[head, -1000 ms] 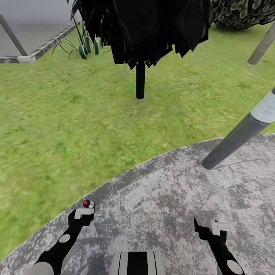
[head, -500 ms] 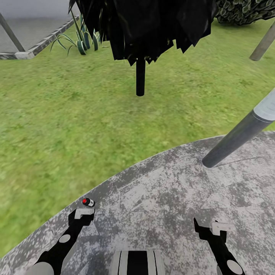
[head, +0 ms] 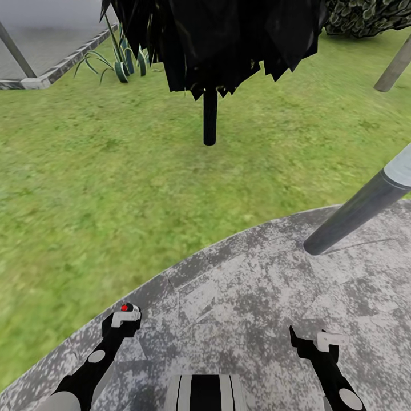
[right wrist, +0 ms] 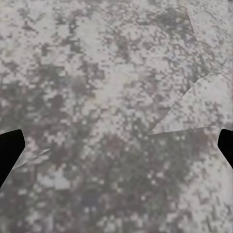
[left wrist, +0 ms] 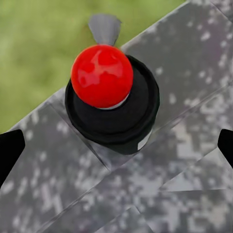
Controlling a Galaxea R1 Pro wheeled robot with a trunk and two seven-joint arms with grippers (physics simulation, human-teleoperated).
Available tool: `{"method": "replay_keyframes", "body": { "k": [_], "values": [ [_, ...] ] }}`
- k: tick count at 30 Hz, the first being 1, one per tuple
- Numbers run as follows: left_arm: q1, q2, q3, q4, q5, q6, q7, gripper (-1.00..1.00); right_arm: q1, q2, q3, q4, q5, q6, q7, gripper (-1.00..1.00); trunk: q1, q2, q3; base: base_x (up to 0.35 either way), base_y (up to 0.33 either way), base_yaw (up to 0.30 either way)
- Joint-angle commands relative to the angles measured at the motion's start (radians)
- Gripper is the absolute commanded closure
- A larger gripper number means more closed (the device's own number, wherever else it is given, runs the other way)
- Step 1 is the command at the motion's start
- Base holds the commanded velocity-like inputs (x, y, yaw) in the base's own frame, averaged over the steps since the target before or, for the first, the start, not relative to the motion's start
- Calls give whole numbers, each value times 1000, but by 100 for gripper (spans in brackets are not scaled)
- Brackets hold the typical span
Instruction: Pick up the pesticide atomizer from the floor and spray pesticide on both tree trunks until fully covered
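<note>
Jaws of left gripper [head: 126, 317]: spread wide, black tips at the two far sides of the left wrist view, nothing held. Jaws of right gripper [head: 319, 341]: likewise wide apart, bare mottled paving between the tips.

Squat black pesticide atomizer [left wrist: 112, 99] with grey nozzle and big red ball-shaped knob on top: upright on the round grey paved patch [head: 245, 297], just beyond the left gripper's tips and in line with the gap between them, touching neither. Seen from above, so contents hidden. Very near the patch's curved edge, green grass lawn [head: 114, 188] just beyond.

Edge of paving: one long arc from low on the left up to the right side of the head view. Open paving between and ahead of both grippers. On the right, dark-grey leaning pole [head: 357, 211] with a paler upper part, foot planted on the patch near its edge, well apart from the right gripper.

Wide, bare lawn beyond the arc. Further off: thin black stem [head: 209, 120] under a hanging black-leaved crown, straight ahead; striped sword-leaved plant [head: 123, 63] beside a grey stone kerb [head: 63, 71], far left; pale grey-beige tree trunk [head: 393, 69], tilted in the head view, far right.
</note>
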Motion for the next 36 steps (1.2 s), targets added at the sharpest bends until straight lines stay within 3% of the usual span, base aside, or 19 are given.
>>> {"method": "replay_keyframes", "body": {
  "k": [1, 36],
  "values": [
    [0, -1, 5, 1, -8, -4, 1, -100, 0, 0, 0, 0, 1, -3, 0, -100, 0, 0, -1, 5, 0, 0],
    [1, 1, 5, 1, -7, -9, 1, -100, 0, 0, 0, 2, 1, -3, 0, -100, 0, 0, 4, 15, 0, 0]
  ]
}}
